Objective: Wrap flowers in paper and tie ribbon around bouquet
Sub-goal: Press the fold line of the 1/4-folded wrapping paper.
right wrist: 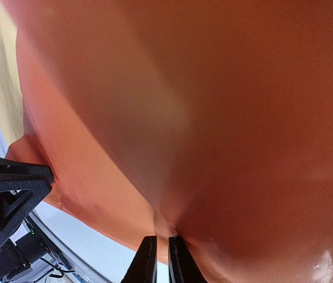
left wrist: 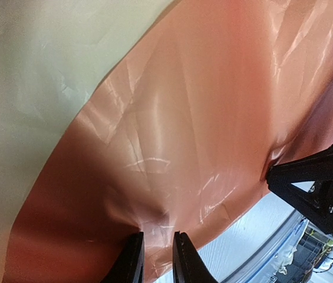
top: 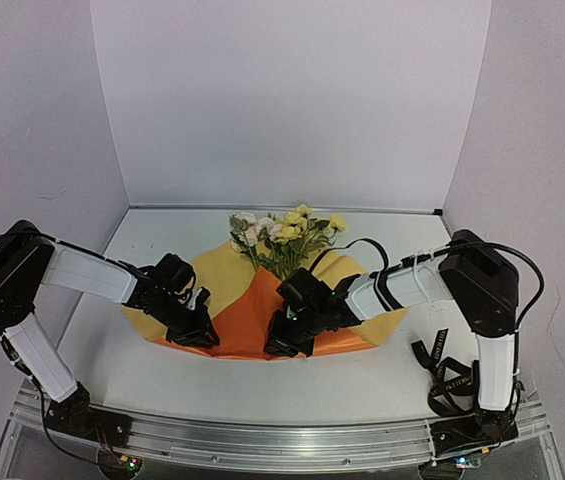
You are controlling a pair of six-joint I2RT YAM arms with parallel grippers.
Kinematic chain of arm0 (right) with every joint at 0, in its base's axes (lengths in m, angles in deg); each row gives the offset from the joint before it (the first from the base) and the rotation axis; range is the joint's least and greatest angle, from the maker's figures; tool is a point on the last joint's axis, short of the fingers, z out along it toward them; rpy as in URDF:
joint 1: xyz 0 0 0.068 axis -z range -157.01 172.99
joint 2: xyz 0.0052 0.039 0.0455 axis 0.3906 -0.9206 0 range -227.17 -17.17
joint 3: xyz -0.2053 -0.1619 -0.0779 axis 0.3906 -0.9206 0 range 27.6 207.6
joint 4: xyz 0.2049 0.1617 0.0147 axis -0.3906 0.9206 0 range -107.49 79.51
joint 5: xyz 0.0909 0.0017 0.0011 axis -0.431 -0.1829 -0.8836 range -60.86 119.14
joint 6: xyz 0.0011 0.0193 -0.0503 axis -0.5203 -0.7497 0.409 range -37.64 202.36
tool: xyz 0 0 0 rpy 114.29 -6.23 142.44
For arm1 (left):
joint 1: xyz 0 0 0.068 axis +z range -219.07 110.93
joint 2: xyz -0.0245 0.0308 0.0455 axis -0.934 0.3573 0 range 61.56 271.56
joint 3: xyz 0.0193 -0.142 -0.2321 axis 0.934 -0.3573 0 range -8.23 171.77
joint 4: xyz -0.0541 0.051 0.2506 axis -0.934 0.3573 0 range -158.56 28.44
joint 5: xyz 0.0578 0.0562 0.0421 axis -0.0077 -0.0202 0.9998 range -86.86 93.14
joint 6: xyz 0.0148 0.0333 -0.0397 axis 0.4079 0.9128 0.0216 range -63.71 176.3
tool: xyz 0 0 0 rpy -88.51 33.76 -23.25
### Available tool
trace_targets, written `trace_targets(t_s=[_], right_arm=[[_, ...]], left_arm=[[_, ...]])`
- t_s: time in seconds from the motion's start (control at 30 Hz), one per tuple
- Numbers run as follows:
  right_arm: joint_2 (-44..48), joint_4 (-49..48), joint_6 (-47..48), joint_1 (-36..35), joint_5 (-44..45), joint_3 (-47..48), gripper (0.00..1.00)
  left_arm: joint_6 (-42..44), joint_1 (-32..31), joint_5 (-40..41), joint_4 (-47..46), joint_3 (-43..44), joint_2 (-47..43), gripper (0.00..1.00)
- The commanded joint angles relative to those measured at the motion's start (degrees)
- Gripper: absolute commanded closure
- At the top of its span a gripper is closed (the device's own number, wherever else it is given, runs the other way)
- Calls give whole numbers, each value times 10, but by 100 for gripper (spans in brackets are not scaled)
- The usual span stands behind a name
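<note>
The flowers [top: 284,234], pale yellow and cream with green leaves, lie at the back centre with their stems under the paper [top: 252,305]. The paper's orange face is folded over in front and its yellow face shows behind. My left gripper [top: 198,331] pinches the orange fold's left front edge; in the left wrist view the gripper [left wrist: 157,250] is shut on a puckered bit of paper [left wrist: 201,118]. My right gripper [top: 288,340] holds the fold at centre front, and in its wrist view the gripper [right wrist: 162,252] is shut on the paper [right wrist: 213,106]. The ribbon [top: 444,376], black with white lettering, lies loose by the right arm's base.
White walls close in the table [top: 262,385] at the back and both sides. A metal rail [top: 282,440] runs along the near edge. The other arm's gripper shows in each wrist view: the right gripper [left wrist: 322,188] and the left gripper [right wrist: 7,197].
</note>
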Motion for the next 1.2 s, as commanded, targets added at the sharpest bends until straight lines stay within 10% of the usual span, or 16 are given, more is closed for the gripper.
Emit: trace_targets(t_s=[0.0, 1.17], right_arm=[[21, -12, -6, -1, 31, -44, 89], [154, -72, 27, 42, 43, -222, 86]], left_arm=[[2, -3, 22, 15, -33, 10, 81], [12, -2, 38, 31, -34, 9, 81]])
